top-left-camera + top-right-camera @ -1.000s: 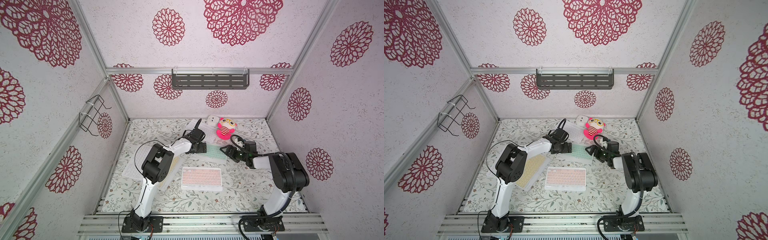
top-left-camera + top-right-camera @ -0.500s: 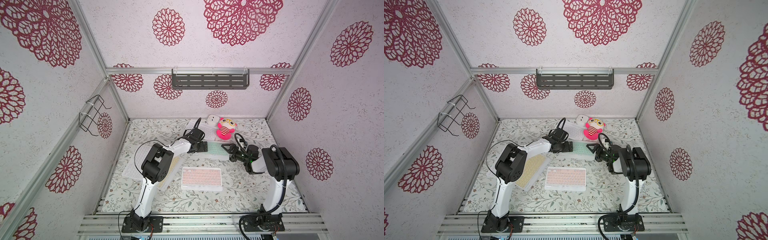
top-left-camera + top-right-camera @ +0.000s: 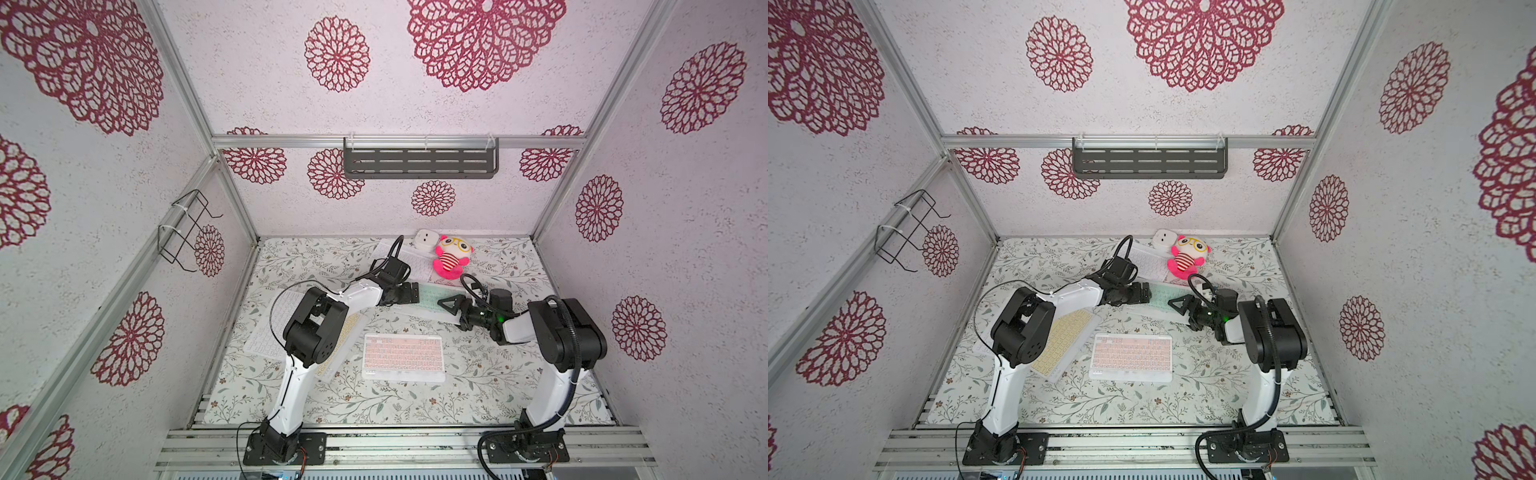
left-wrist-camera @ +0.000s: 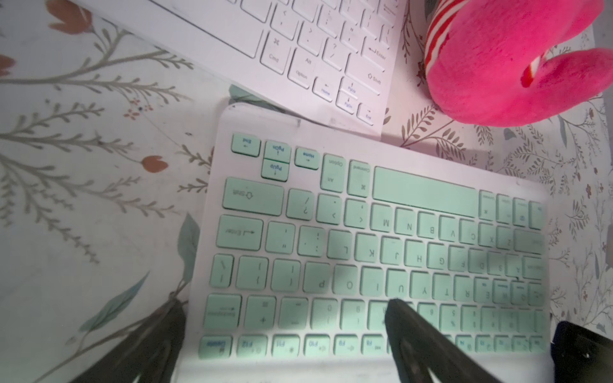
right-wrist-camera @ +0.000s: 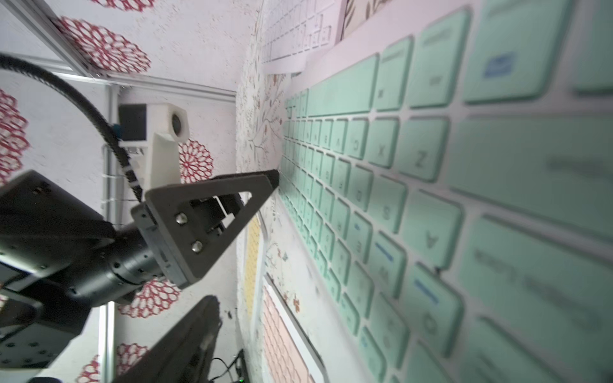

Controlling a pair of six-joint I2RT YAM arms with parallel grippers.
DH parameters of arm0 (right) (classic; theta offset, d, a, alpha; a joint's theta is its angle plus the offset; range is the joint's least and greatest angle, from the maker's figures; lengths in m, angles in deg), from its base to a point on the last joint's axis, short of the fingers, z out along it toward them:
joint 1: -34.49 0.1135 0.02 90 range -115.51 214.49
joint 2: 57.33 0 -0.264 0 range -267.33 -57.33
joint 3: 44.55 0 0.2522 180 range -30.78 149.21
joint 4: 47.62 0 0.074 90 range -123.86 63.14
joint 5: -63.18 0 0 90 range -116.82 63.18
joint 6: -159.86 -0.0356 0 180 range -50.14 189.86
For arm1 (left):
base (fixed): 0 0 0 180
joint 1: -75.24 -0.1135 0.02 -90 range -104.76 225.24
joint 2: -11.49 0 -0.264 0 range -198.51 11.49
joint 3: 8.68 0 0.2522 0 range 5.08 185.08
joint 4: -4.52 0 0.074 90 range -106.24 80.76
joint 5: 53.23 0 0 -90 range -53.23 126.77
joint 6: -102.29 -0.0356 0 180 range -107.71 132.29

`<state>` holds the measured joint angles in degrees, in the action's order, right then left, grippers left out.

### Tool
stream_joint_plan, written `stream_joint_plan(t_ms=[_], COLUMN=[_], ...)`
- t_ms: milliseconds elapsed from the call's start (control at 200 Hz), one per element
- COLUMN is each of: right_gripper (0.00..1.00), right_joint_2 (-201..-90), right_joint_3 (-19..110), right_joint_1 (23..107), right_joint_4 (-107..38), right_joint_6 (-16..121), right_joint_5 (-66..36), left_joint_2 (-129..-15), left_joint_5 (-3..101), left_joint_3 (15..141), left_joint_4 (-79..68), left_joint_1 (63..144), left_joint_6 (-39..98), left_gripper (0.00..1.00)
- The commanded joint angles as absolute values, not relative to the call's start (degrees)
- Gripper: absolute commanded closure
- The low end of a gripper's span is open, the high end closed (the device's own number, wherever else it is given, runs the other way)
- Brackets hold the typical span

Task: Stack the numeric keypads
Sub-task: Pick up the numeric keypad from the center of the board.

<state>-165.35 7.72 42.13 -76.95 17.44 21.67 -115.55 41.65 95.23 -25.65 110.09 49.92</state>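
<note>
The mint-green keypad lies mid-table, just beside an all-white keypad at the back. The pink-keyed keypad lies near the front, and the pale-yellow keypad lies under the left arm. The left gripper stands spread wide and empty at one short end of the mint-green keypad, one fingertip over its number row. The right gripper, turned on its side, meets the opposite end with one finger above the keys; it does not grasp the frame yet.
</note>
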Motion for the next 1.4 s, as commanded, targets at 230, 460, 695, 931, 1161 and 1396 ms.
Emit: stream_joint_plan(t_ms=[230, 460, 695, 931, 1161, 1396], right_gripper=[0.56, 0.74, 0.86, 0.87, 0.87, 0.87], right_joint_2=[-160.25, -156.83, -151.71, -149.26, -149.18, -149.50], right_joint_3=[7.97, 5.34, 6.35, 8.21, 7.32, 6.58], right_joint_1=[42.01, 41.26, 41.08, 41.06, 41.07, 41.08], right_joint_4=[-75.11, -81.49, -78.51, -77.75, -88.69, -95.22], right_joint_6=[18.76, 14.97, 16.21, 15.10, 7.09, 2.54], right_joint_5=[18.22, 17.48, 19.28, 25.10, 28.72, 30.41], left_joint_2=[-113.44, -108.33, -98.63, -93.95, -95.65, -96.43], left_joint_5=[49.12, 52.15, 60.84, 69.31, 72.05, 74.82], left_joint_3=[87.41, 83.33, 73.95, 68.54, 69.02, 68.46], left_joint_4=[-26.37, -22.96, -13.32, -6.35, -4.26, 1.85], left_joint_1=[109.58, 108.37, 103.72, 100.74, 100.21, 99.95], left_joint_6=[52.55, 52.83, 55.86, 55.94, 56.27, 59.09], left_gripper=[0.03, 0.03, 0.03, 0.02, 0.02, 0.00])
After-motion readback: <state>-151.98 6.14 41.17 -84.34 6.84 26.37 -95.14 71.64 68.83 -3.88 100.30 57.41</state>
